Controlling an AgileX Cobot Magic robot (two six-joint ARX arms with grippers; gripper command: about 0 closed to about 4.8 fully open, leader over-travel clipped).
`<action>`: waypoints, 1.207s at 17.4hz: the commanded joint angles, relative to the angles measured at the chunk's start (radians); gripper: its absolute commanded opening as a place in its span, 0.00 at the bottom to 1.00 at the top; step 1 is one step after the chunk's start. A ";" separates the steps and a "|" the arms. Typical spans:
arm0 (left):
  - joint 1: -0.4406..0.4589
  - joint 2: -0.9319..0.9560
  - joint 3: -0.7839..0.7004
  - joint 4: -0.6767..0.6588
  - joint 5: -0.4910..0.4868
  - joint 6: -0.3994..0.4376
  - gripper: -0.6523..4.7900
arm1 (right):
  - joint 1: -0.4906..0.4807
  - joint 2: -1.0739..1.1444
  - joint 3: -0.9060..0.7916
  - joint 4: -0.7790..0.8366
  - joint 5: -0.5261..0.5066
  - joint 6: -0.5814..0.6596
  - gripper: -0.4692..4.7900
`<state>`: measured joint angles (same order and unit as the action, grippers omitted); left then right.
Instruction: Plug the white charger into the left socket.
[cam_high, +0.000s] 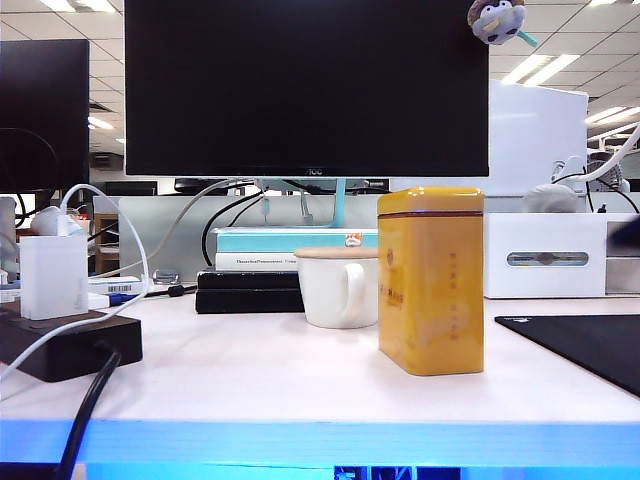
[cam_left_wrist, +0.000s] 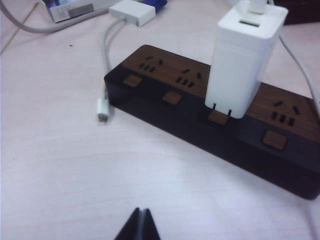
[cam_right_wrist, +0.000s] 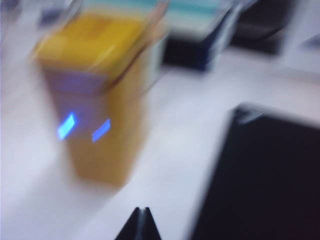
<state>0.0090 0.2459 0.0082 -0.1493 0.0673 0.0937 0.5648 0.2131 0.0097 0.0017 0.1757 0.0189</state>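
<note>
My left gripper (cam_left_wrist: 141, 220) is hovering pressed together before the power strip (cam_left_wrist: 200, 125), where the white charger (cam_left_wrist: 240, 60) is standing plugged in. My right gripper (cam_right_wrist: 141, 220), also closed, is facing the blurred yellow tin (cam_right_wrist: 100, 100) beside a black mat (cam_right_wrist: 265, 180).

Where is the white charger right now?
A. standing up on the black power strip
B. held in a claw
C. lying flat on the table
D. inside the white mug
A: the white charger stands upright on the power strip, its prongs entering a socket; both claws are shut and apart from it.
</note>
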 joint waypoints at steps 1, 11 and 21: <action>0.001 0.000 0.002 0.008 0.004 0.000 0.11 | -0.126 -0.097 -0.009 0.006 0.006 0.004 0.09; 0.001 -0.007 0.002 0.008 0.004 0.000 0.11 | -0.384 -0.209 -0.008 0.024 0.007 0.004 0.09; -0.001 -0.242 0.002 0.007 0.002 0.002 0.11 | -0.378 -0.209 -0.009 -0.164 -0.212 0.004 0.09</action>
<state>0.0086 0.0059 0.0086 -0.1402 0.0681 0.0937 0.1860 0.0025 0.0097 -0.1211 0.0357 0.0212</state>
